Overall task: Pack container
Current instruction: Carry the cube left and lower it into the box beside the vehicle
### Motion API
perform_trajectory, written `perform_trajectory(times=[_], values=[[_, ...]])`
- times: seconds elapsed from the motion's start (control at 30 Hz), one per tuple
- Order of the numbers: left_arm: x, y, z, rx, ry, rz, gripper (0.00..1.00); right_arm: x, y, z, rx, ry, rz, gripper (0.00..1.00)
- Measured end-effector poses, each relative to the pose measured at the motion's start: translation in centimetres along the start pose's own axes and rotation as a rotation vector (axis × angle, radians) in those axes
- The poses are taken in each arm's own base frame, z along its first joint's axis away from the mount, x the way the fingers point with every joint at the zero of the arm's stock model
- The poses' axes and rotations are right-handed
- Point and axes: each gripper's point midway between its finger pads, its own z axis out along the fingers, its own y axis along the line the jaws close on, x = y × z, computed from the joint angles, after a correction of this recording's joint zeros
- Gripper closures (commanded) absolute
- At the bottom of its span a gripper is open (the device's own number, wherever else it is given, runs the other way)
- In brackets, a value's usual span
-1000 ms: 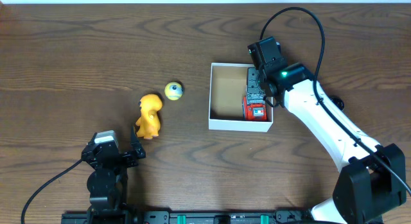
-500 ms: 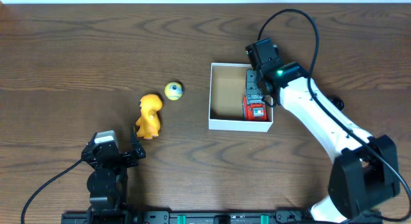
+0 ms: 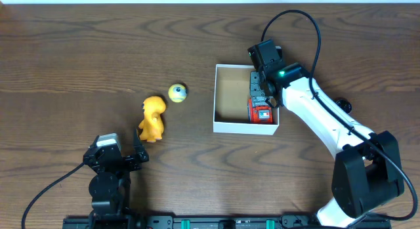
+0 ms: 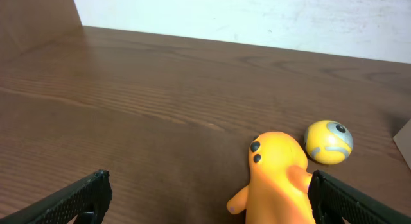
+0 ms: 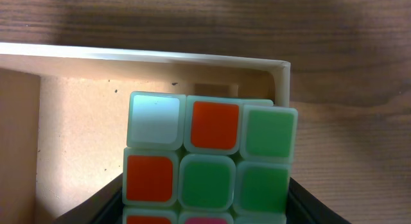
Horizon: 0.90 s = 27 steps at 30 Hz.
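Observation:
The container is a shallow white-walled box with a brown inside, right of the table's centre. A puzzle cube with red, green and white squares is held at its right side. My right gripper reaches into the container and is shut on the cube; in the right wrist view the cube fills the gap between the fingers, close to the container wall. My left gripper is open and empty, raised at the front left. A yellow figure toy lies just ahead of it.
A small yellow ball with a grey and blue mark lies between the yellow figure and the container. In the left wrist view the figure sits near the right finger and the ball lies behind it. A black cable loops above the right arm.
The right wrist has come down slightly over the container. The cube has moved down with it. The left arm and the toys have not moved.

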Motion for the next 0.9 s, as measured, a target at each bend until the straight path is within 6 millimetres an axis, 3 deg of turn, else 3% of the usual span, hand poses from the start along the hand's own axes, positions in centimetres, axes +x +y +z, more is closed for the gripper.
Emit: perform_trajectory(times=[0.2, 0.33, 0.5, 0.9], values=[[0.00, 0.00, 0.00, 0.000, 0.000, 0.000, 0.02, 0.68, -0.42, -0.01, 0.018, 0.027, -0.007, 0.53], [0.01, 0.00, 0.00, 0.000, 0.000, 0.000, 0.02, 0.82, -0.53, -0.02, 0.023, 0.032, -0.007, 0.33], [0.00, 0.00, 0.00, 0.000, 0.000, 0.000, 0.02, 0.80, -0.57, -0.02, 0.026, 0.031, 0.000, 0.22], [0.01, 0.00, 0.00, 0.000, 0.000, 0.000, 0.02, 0.53, -0.61, -0.06, 0.030, 0.018, 0.000, 0.25]])
